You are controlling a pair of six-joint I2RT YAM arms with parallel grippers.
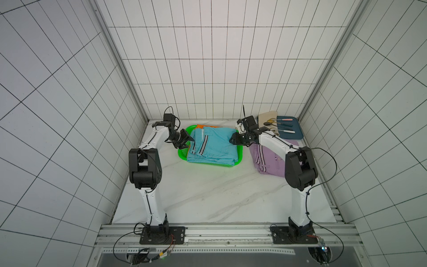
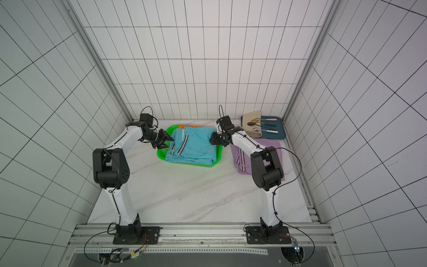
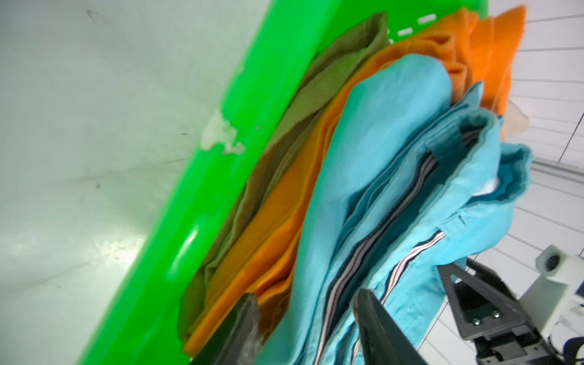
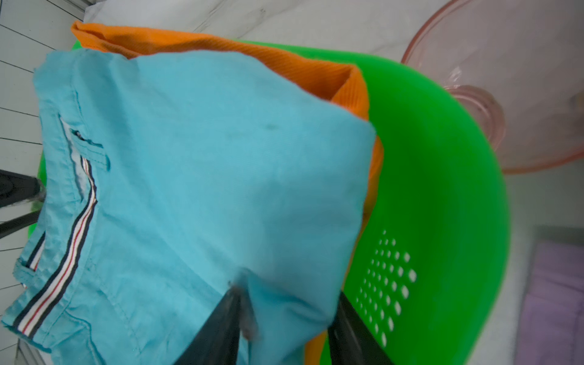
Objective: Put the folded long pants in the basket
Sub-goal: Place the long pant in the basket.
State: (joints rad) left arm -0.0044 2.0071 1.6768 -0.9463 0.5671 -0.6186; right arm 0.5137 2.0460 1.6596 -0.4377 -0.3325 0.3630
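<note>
- the basket (image 1: 181,154) stands at the far middle of the counter (image 1: 208,196).
- three folded long pants are stacked in it: olive green pants (image 3: 316,91) lowest, orange pants (image 3: 278,227) over them, light blue pants (image 1: 215,145) on top.
- the light blue pants cover most of the basket, with their striped side toward the left.
- the left pincer (image 1: 189,143) is at the basket's left rim. it is released, jaws apart, and the striped edge of the light blue pants lies loose between its fingers (image 3: 243,319).
- the right pincer (image 4: 289,292) is at the basket's right rim. it is also released, jaws apart, with the right edge of the light blue pants between them.
- the lilac pants (image 1: 270,159) lie folded on the counter just right of the basket, outside it and partly hidden by the right arm.
- at the far right a dark blue tray (image 1: 295,134) holds a beige cloth (image 1: 265,118) and spoons (image 1: 269,122).
</note>
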